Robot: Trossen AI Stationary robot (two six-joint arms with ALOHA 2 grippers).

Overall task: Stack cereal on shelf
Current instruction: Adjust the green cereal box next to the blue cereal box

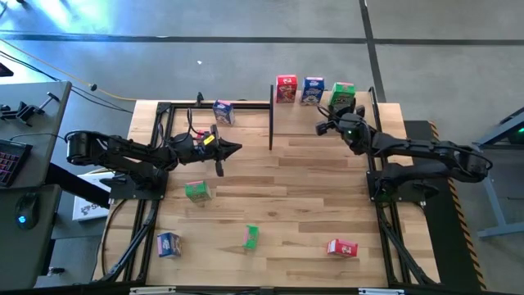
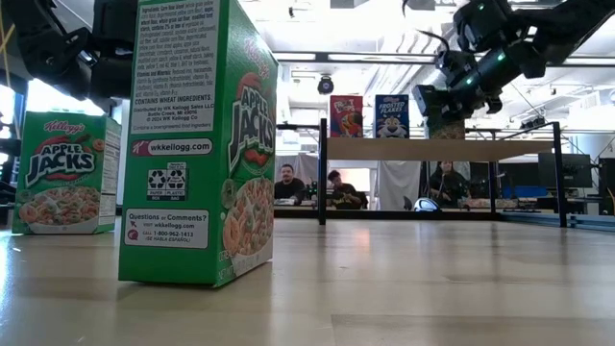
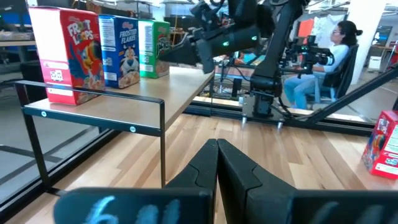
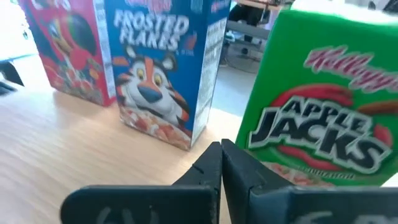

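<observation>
On the shelf [image 1: 299, 115] at the table's far side, a red cereal box [image 1: 286, 88], a blue one [image 1: 312, 90] and a green one [image 1: 342, 96] stand upright in a row on their bottoms. My right gripper [image 4: 221, 148] is shut, just in front of the green box [image 4: 323, 118] and beside the blue box [image 4: 161, 68]. My left gripper [image 1: 236, 148] waits shut above the table's left half, pointing toward the table's right side. More cereal boxes lie about the tabletop. My right gripper's shut fingertips [image 3: 171, 56] stand at the lower front of the green box [image 3: 154, 46], coming from the table's near right side, roughly level. I cannot tell whether they touch the box. The box stands upright on the shelf board.
On the table are a blue box [image 1: 223, 111] at the far left, a green box [image 1: 196, 191], a blue box [image 1: 168, 243], a green box [image 1: 250, 236] and a red box [image 1: 342, 247] near the front edge. People sit beyond the table [image 2: 288, 183].
</observation>
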